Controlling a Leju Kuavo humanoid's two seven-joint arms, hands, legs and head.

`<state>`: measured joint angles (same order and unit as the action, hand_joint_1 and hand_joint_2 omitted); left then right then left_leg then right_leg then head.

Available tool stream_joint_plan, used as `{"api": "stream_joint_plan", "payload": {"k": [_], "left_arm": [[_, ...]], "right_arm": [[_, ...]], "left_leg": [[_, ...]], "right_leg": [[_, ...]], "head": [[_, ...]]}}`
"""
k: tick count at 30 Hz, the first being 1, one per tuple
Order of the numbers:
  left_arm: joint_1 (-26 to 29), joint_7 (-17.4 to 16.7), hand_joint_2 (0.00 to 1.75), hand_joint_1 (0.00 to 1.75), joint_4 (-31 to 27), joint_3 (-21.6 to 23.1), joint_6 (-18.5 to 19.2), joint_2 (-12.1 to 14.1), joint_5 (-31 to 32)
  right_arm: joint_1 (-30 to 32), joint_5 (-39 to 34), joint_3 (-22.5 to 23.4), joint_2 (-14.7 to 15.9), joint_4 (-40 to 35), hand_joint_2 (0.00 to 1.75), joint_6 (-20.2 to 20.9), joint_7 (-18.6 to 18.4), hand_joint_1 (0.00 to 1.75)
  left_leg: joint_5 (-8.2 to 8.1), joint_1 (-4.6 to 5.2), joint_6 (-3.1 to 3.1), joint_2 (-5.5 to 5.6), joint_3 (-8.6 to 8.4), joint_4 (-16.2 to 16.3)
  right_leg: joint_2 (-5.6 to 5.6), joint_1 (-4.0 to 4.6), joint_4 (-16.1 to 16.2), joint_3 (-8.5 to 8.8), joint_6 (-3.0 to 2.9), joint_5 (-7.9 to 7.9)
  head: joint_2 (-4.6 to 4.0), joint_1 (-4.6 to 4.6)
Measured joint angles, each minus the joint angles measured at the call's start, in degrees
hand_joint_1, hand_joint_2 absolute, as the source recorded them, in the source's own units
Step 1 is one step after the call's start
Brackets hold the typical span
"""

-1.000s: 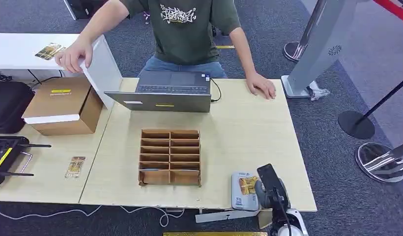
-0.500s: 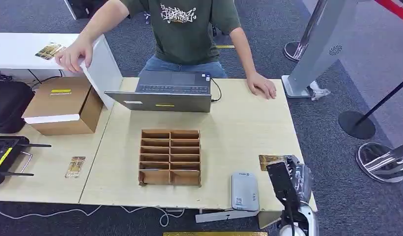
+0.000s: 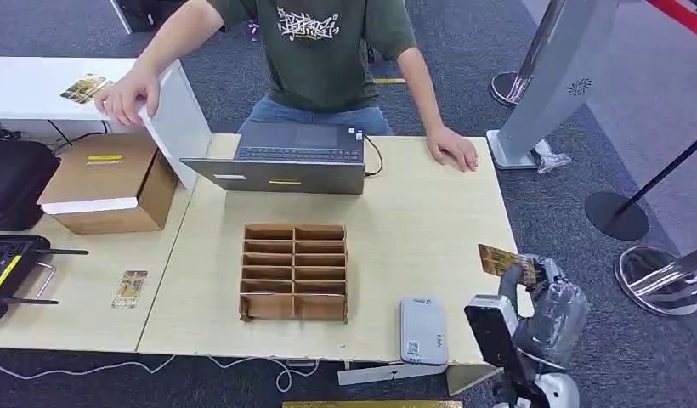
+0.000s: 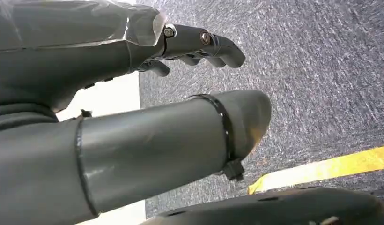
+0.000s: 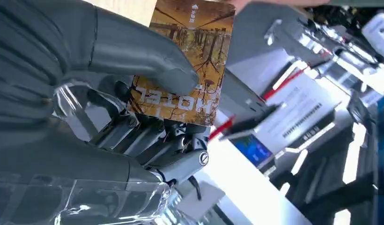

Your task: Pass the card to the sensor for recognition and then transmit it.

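My right hand (image 3: 549, 306) is raised past the table's right front edge and pinches a brown-and-gold card (image 3: 501, 261) between thumb and fingers. The right wrist view shows the card (image 5: 190, 61) close up, with the thumb (image 5: 148, 65) pressed on its face. The grey sensor pad (image 3: 423, 330) lies flat near the front edge, left of the hand, with nothing on it. My left hand (image 4: 134, 93) hangs over dark carpet with its fingers (image 4: 204, 44) open and nothing in it.
A cardboard slot organizer (image 3: 294, 271) stands mid-table. Behind it is an open laptop (image 3: 286, 161) with a seated person (image 3: 328, 51), one hand (image 3: 452, 146) resting on the table. A cardboard box (image 3: 107, 183), another card (image 3: 130, 288) and a black device (image 3: 9, 272) lie on the left.
My right hand lifted the card off the sensor pad and carried it right and up, past the table's edge. The person has barely moved.
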<state>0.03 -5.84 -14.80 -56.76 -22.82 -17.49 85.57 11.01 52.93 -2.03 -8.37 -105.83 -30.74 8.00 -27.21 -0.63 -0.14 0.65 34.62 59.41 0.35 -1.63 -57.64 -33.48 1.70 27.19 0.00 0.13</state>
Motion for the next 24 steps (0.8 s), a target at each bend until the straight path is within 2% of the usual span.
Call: {"api": "stream_joint_plan", "payload": {"k": [4, 9, 16, 18, 23, 24], "left_arm": [[-0.02, 0.15, 0.00, 0.00, 0.00, 0.00, 0.02, 0.02, 1.05], [-0.05, 0.37, 0.00, 0.00, 0.00, 0.02, 0.26, 0.07, 1.40], [-0.17, 0.81, 0.00, 0.00, 0.00, 0.02, 0.37, 0.09, 2.26], [-0.22, 1.09, 0.00, 0.00, 0.00, 0.02, 0.61, 0.15, 3.06], [-0.55, 1.22, 0.00, 0.00, 0.00, 0.02, 1.09, 0.33, 3.19], [-0.58, 1.33, 0.00, 0.00, 0.02, 0.02, 1.18, 0.35, 3.19]], "right_arm": [[0.34, 12.42, 0.02, -0.09, -1.51, 1.75, -7.27, 0.59, 1.75], [0.42, 22.38, 0.11, -0.20, -3.28, 1.75, -7.70, -0.33, 1.75], [-0.27, 32.25, 0.28, -0.76, -6.17, 1.75, -7.75, -1.24, 1.75], [-0.63, 32.60, 1.96, -0.92, -7.95, 1.75, -7.75, 2.18, 1.75], [-1.89, 32.64, 9.82, -5.34, -12.11, 1.75, -7.75, 20.41, 1.75], [-2.33, 32.64, 11.33, -6.25, -12.75, 1.75, -7.75, 22.43, 1.75]], "left_leg": [[0.00, 0.00, 0.00, 0.00, -0.01, 0.00], [0.00, 0.00, 0.00, 0.00, -0.02, 0.00], [0.00, 0.00, 0.00, -0.01, -0.02, 0.00], [0.00, 0.01, 0.00, 0.01, -0.01, 0.00], [0.00, 0.00, 0.00, 0.00, -0.02, 0.00], [0.00, 0.00, 0.00, 0.00, -0.02, 0.00]], "right_leg": [[0.02, 0.00, 0.00, 0.00, 0.00, 0.00], [0.02, 0.00, 0.00, 0.00, 0.00, 0.00], [0.01, 0.00, 0.00, 0.01, 0.00, 0.00], [-0.01, -0.01, 0.00, 0.01, 0.00, 0.00], [0.01, 0.00, 0.00, 0.00, 0.00, 0.00], [0.01, 0.00, 0.00, 0.00, 0.00, 0.00]], "head": [[0.00, 0.00], [0.00, 0.00], [0.00, 0.00], [0.00, -0.02], [0.00, -0.04], [0.00, 0.00]]}}
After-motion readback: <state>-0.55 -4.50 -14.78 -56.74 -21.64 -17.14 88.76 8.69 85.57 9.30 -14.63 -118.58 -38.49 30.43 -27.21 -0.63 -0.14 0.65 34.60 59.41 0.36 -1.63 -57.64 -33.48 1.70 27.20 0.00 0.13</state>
